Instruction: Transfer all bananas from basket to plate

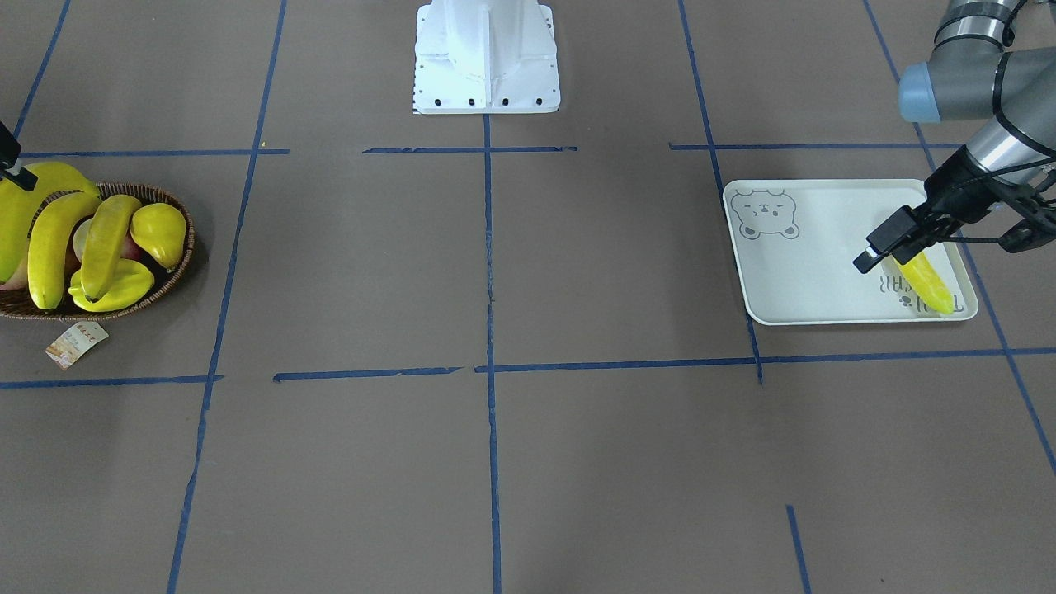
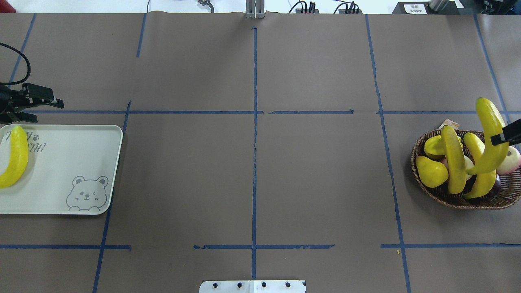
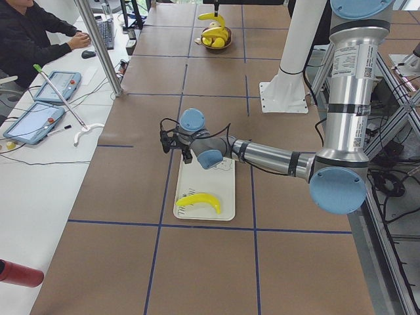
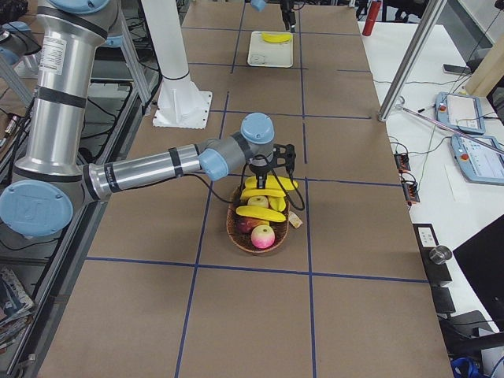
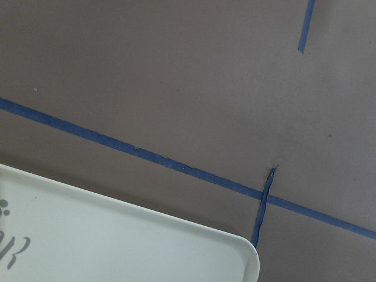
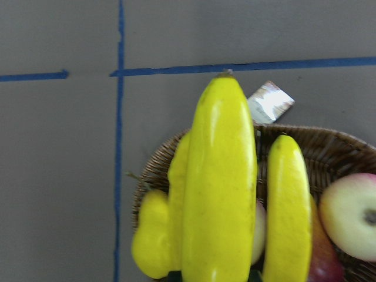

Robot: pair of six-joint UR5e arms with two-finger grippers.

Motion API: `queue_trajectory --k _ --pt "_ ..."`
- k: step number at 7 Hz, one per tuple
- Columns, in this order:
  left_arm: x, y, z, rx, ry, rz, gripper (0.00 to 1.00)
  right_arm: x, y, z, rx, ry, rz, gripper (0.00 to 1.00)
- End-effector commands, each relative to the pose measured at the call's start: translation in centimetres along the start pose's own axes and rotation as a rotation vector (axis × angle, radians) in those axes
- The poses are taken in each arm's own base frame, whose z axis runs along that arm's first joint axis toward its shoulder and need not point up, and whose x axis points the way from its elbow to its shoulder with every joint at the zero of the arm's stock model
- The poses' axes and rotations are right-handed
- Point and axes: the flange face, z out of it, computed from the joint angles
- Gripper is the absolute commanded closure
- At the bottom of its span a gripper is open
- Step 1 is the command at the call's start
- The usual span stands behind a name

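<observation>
Across the brown paper-covered table, the off-white bear-print plate sits at the robot's far left and the wicker basket at its far right, well apart. One banana on the plate lies near the lettered end. Over the basket, the lifted banana hangs clear of the other fruit, clenched at its middle by the right gripper. Two bananas in the basket lie side by side on top of the pile, with a yellow pear beside them, an apple at the other side and a paper tag on the table by the rim. The left gripper hovers just past the plate's far edge, its jaws apart and holding nothing. By the look of it the second transfer is in hand, with one banana delivered of four. The next move calls for carrying the lifted banana the whole width of the table to bare plate beside the first, or passing it to the free left gripper, without knocking the pile.
</observation>
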Motion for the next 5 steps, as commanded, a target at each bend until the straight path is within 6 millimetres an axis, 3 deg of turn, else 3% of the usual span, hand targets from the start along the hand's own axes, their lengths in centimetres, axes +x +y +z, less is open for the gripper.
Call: queue_trajectory --k 1,2,3,4,5 --pt "1.1 -0.2 0.0 0.000 0.015 0.012 0.01 -8.9 -4.8 -2.0 -0.002 -0.144 -0.104 1.00" --pt "1.8 -0.3 0.0 0.001 0.023 0.020 0.01 -13.4 -5.7 -1.6 -0.041 -0.208 -0.132 1.00" --pt "3.9 -0.6 0.0 0.004 0.047 0.041 0.01 -17.8 -5.9 -0.6 -0.068 -0.238 -0.132 1.00" --pt "9.5 -1.7 0.0 0.012 0.107 0.098 0.01 -23.7 -5.8 0.1 -0.099 -0.279 -0.124 1.00" --pt "12.9 -0.5 1.1 -0.012 0.142 0.142 0.01 -28.5 -5.3 0.4 -0.102 -0.302 -0.107 1.00"
